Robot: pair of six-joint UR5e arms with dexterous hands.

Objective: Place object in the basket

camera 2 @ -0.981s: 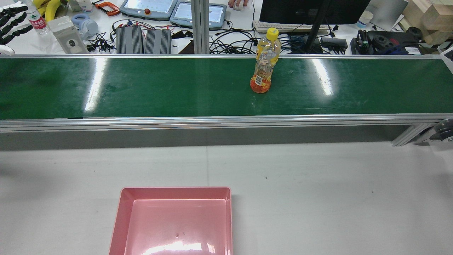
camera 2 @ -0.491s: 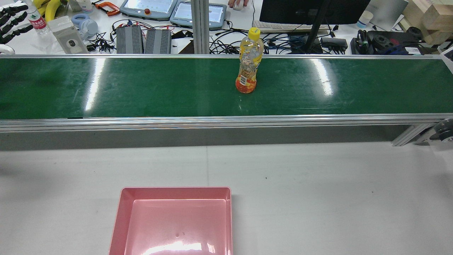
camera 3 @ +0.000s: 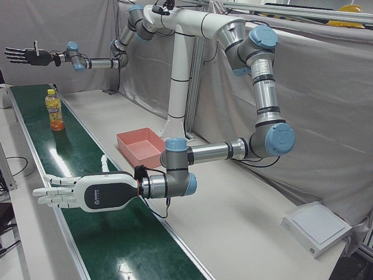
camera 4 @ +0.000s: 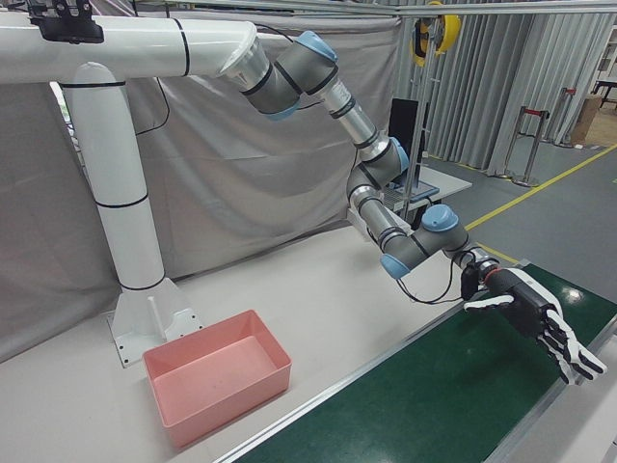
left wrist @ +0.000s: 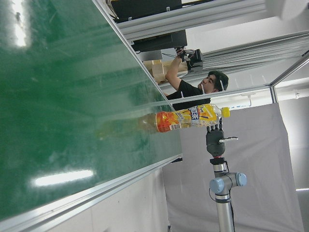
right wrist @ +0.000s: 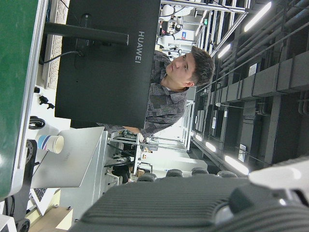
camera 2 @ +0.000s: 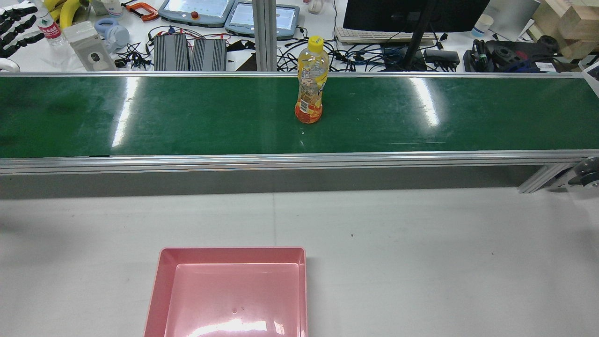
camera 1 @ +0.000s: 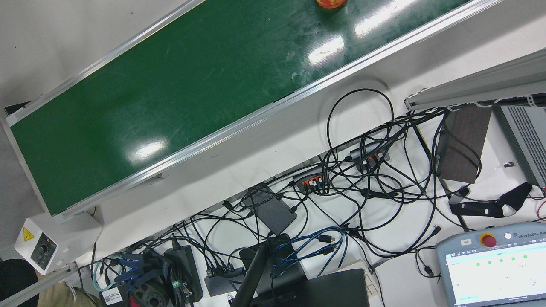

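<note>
A drink bottle point(camera 2: 310, 89) with a yellow cap and orange base stands upright on the green belt point(camera 2: 187, 117), about midway along it. The left-front view shows the bottle point(camera 3: 55, 111) far down the belt, and the left hand view shows it point(left wrist: 188, 118) too. Only its base point(camera 1: 329, 2) reaches into the front view. The pink basket point(camera 2: 231, 252) lies empty on the white table near the robot. My left hand point(camera 3: 87, 195) hovers open over one end of the belt, fingers spread. My right hand point(camera 4: 530, 313) hangs open over the other end, far from the bottle.
Beyond the belt lies a desk crowded with cables point(camera 1: 362, 170), teach pendants point(camera 2: 196, 11) and a monitor point(camera 2: 412, 14). A person point(right wrist: 183, 67) sits behind the monitor. The white pedestal point(camera 3: 178, 87) stands behind the basket point(camera 3: 140, 157).
The bottle has ridden along the belt to the left in the rear view, toward my left hand. Neither hand has moved.
</note>
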